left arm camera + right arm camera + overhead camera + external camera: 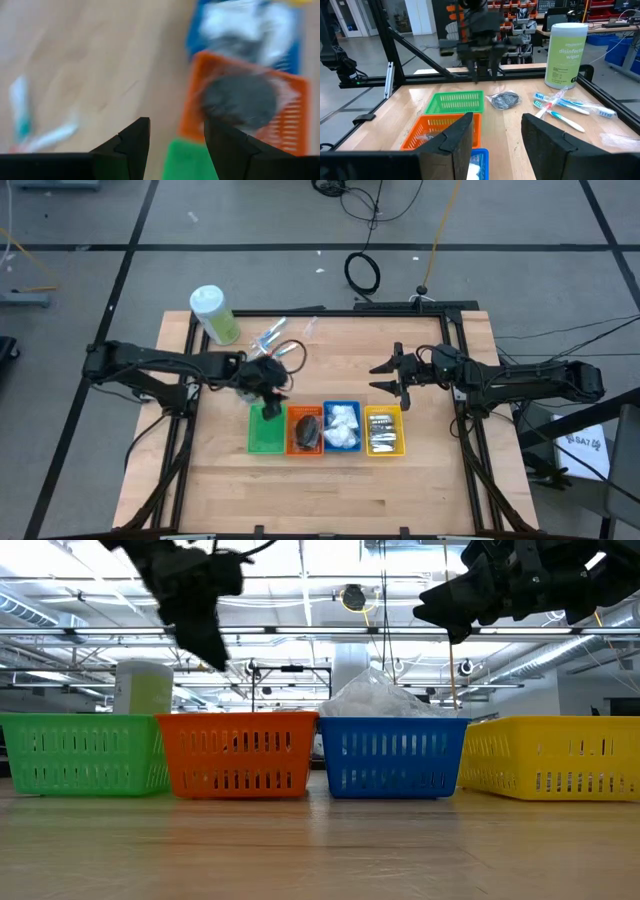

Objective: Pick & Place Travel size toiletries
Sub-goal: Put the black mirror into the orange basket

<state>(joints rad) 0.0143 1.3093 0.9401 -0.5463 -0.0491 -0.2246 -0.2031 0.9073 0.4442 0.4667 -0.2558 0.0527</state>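
Note:
My left gripper (pixel 268 388) is open and empty. It hangs above the far end of the green bin (pixel 265 432), and between its fingers (pixel 175 145) I see the table and the bin edges. My right gripper (pixel 388 377) is open and empty (pixel 497 135), above the table just beyond the yellow bin (pixel 384 430). Blue-green-white toothbrushes (pixel 560 106) and a dark pouch (pixel 504 100) lie flat on the table beyond the bins. Another dark pouch (pixel 240 100) lies in the orange bin (pixel 305 430). White packets (pixel 343 425) fill the blue bin, and silver tubes (pixel 384 438) lie in the yellow one.
A large pale-green bottle with a white cap (pixel 213 313) stands at the table's far left corner. The four bins stand side by side in a row near the table's middle (pixel 320 755). A dark frame rail (pixel 400 310) runs along the far edge.

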